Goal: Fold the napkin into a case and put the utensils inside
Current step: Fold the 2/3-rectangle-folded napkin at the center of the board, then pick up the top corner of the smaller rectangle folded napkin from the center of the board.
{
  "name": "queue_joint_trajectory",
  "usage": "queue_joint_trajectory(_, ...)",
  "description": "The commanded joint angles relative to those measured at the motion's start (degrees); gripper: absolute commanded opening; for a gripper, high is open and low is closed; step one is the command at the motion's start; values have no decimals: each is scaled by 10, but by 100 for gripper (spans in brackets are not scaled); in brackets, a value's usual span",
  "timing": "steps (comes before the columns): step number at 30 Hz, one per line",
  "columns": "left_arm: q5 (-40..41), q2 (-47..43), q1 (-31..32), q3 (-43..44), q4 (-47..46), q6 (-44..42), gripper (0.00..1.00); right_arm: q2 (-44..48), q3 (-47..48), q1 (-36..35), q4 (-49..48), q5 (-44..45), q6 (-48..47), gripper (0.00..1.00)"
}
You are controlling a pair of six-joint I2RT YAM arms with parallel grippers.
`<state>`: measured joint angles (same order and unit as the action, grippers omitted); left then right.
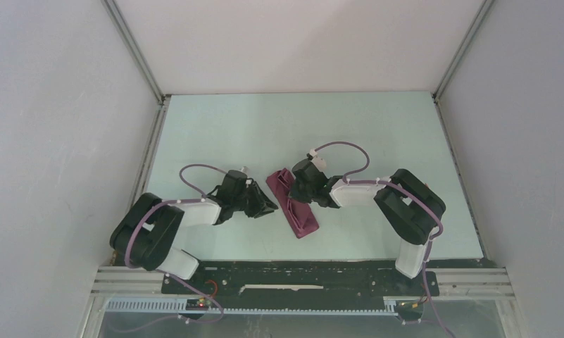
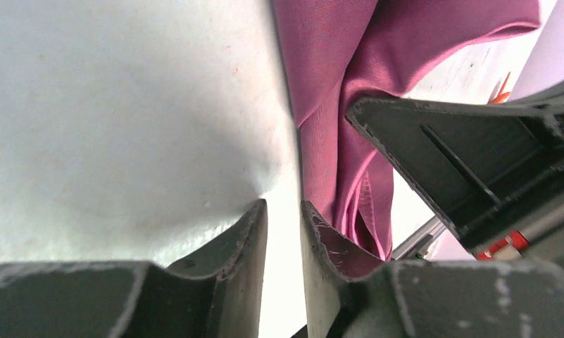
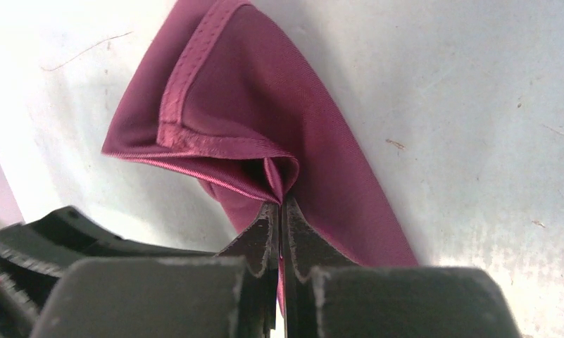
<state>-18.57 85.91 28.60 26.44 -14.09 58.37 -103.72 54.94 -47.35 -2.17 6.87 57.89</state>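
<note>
Where the right pincer [image 3: 281, 208] clamps the napkin [image 3: 279, 91], its hem disappears.

- The left gripper [image 2: 282, 232] sat low over the pale table [image 2: 124, 105]. Its two fingers [image 2: 243, 239] were nearly together, with a thin bright gap between them and nothing in it.
- The maroon napkin [image 2: 335, 91] lay bunched in folds just right of that gap, running down behind the right-hand finger.
- The other arm's dark casing [image 2: 476, 162] reached in over the cloth from the right.
- A sliver of orange [image 2: 502, 88] showed beyond it, too small to identify.
</note>
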Motion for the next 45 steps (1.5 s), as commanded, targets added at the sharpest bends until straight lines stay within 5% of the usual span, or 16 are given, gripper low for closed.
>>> queue_joint_trajectory(1, 16, -63, -14, -1, 63, -32, 37, -16, 17, -8, -13, 20, 4, 0)
queue_joint_trajectory(4, 15, -96, -16, 30, 103, -50, 57, -11, 8, -9, -23, 16, -20, 0)
queue_joint_trajectory(12, 28, -35, -21, 194, 199, -74, 75, -20, -5, -6, -74, -22, -78, 0)
queue_joint_trajectory(20, 72, 61, -20, 293, 290, -88, 73, -15, -22, -1, -92, -24, -81, 0)
queue_joint_trajectory(30, 84, 98, -19, 324, 290, -104, 72, -11, -22, -2, -95, -23, -90, 0)
queue_joint_trajectory(39, 85, 124, -14, 352, 290, -101, 51, -7, -22, -4, -95, -21, -94, 0)
queue_joint_trajectory(45, 88, 131, -12, 360, 292, -105, 51, -6, -22, -5, -94, -18, -95, 0)
